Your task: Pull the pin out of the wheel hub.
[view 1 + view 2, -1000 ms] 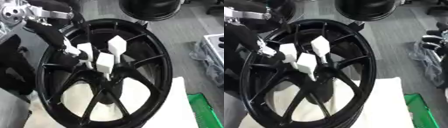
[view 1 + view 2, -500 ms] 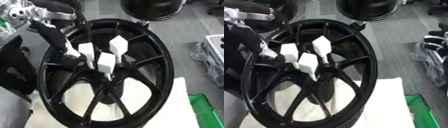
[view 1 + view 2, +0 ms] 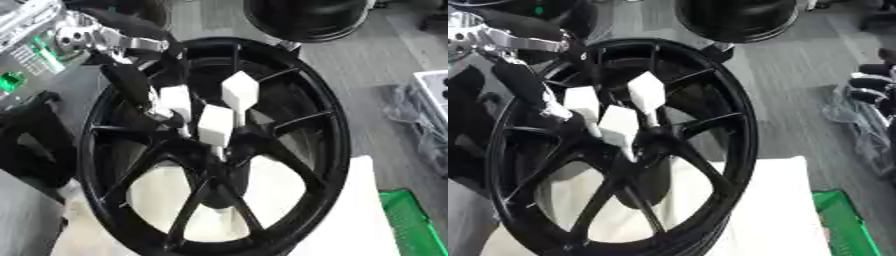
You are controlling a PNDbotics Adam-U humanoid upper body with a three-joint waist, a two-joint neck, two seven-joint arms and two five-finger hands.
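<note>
A big black spoked wheel lies tilted on a white cloth. Three white block-headed pins stand close together at its hub: a left pin, a middle pin and an upper right pin. My left hand reaches in from the upper left over the rim. One long black finger stretches diagonally down to the right, and its tip rests against the lower left side of the left pin. Another black finger lies above, across the rim's top. My right hand shows at the far right edge of the right eye view.
A second black wheel stands behind, at the top. A white box with dark parts and clear plastic bags lie on the right. A green crate corner sits at the lower right. Dark equipment fills the left side.
The whole picture has shifted a little, so the camera moved. My left hand stays at the left pin, and all three pins remain standing at the hub.
</note>
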